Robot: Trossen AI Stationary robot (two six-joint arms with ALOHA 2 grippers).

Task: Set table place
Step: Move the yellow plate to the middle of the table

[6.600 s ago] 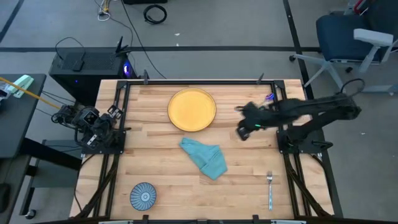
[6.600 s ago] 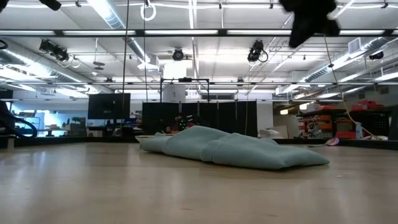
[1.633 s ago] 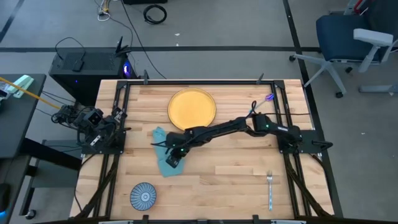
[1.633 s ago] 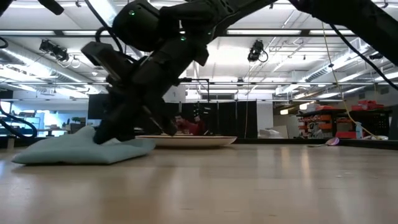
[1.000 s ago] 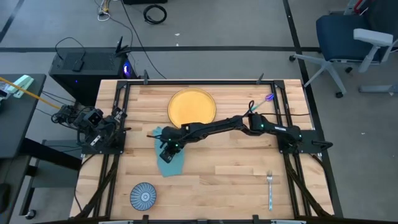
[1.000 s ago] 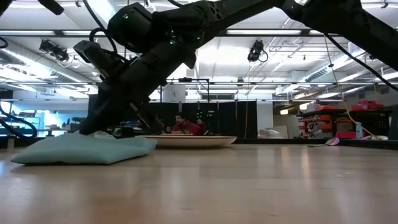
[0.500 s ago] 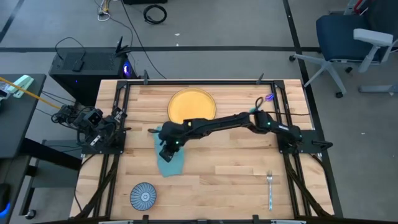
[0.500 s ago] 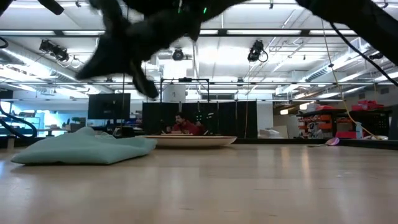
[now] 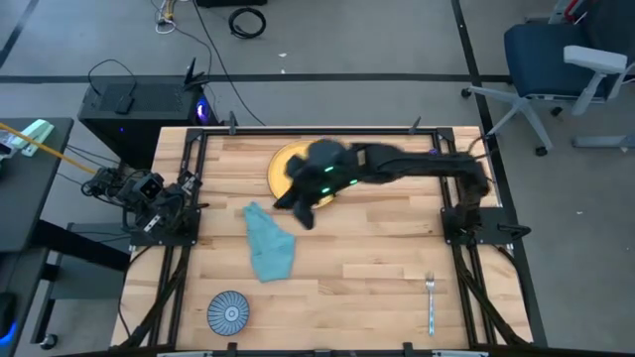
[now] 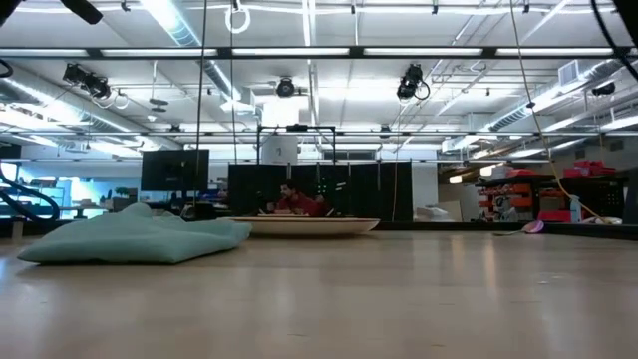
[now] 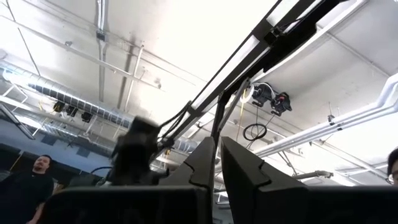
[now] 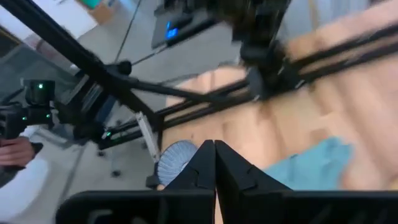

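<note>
Cloth (image 9: 269, 245) lying beside and below your empty, pressed-together right claw (image 9: 301, 212) looks soft and light, and you move that claw away from it; left claw (image 11: 219, 163) rests nearly closed.

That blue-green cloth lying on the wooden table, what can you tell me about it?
The cloth is a soft teal napkin or towel, crumpled rather than folded flat, lying loose on the light plank table toward its left side. From above it looks like a bunched strip, narrower at the far end and wider at the near end. From table height it is a low, rumpled mound. It lies apart from the yellow plate and the small patterned bowl. Nothing grips or touches it.
</note>
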